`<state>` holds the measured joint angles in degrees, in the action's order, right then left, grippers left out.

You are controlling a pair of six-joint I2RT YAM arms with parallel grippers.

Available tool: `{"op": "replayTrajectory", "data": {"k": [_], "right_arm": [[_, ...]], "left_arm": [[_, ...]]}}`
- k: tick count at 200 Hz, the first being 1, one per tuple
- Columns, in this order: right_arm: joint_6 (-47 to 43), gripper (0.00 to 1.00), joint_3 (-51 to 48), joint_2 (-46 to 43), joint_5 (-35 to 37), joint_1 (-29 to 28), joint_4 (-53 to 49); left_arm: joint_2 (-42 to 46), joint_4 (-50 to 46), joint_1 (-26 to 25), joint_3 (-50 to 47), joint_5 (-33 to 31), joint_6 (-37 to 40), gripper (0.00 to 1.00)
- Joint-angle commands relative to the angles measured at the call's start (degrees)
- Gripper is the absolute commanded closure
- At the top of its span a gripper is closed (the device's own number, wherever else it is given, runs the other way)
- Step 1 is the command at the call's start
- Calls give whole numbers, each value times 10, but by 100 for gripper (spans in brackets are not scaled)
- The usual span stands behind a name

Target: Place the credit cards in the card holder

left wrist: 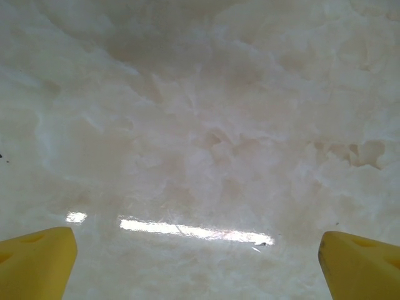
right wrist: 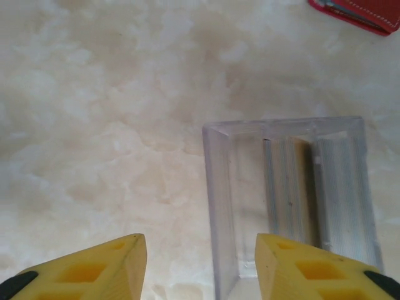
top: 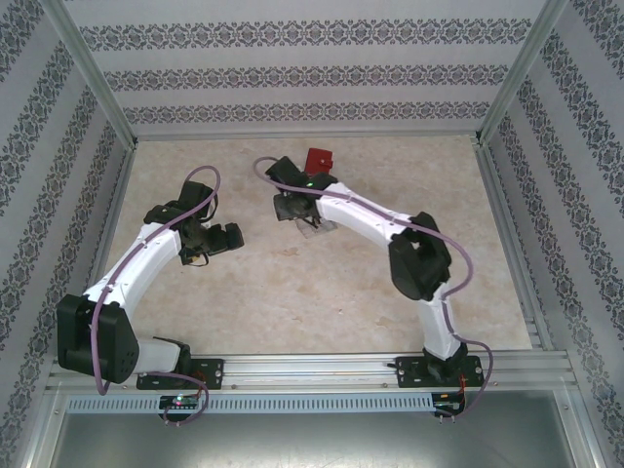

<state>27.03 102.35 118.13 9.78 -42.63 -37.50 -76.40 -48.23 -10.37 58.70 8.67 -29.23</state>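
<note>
1. The right claw (right wrist: pixel 199 249) is held open and empty above the bench (right wrist: pixel 94 125), with one finger over the near left corner of a clear tray (right wrist: pixel 217 200).
2. The left claw (left wrist: pixel 197 253) is spread wide, with nothing gripped, over bare bench and well apart from the tray.
3. The cards (right wrist: pixel 284 187) are seen inside the tray as bluish-grey faces with a tan strip between them. Their number cannot be told.
4. The wallet (right wrist: pixel 359 15) is found on the bench beyond the tray, apart from it. What its pockets hold cannot be told.
5. If the right claw is lowered as it is lined up now, the tray wall may be struck or pinched instead of a card, and the tray may be shoved or tipped.
6. Thin cards lying close together may be lifted as a pair, or may slip from the fingers.
</note>
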Motion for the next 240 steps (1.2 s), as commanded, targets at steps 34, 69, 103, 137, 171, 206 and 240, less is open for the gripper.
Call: {"op": "replayTrajectory", "data": {"k": [34, 69, 103, 137, 171, 206, 240], "right_arm": [[4, 47, 29, 26, -80, 130, 95], [-4, 44, 179, 149, -73, 174, 47], [-27, 16, 374, 283, -20, 175, -31], [-40, 14, 506, 373, -13, 181, -74], [-34, 2, 503, 374, -41, 194, -118], [-35, 4, 348, 288, -150, 207, -55], [-14, 5, 238, 187, -218, 239, 8]], "left_arm": [[17, 32, 6, -9, 74, 16, 0], [43, 66, 6, -21, 86, 1, 0], [44, 63, 6, -14, 75, -8, 0], [43, 103, 4, -21, 103, -48, 0], [25, 127, 5, -3, 91, -76, 0], [-45, 194, -2, 47, 113, -89, 0], [-153, 241, -24, 153, 103, -60, 0]]}}
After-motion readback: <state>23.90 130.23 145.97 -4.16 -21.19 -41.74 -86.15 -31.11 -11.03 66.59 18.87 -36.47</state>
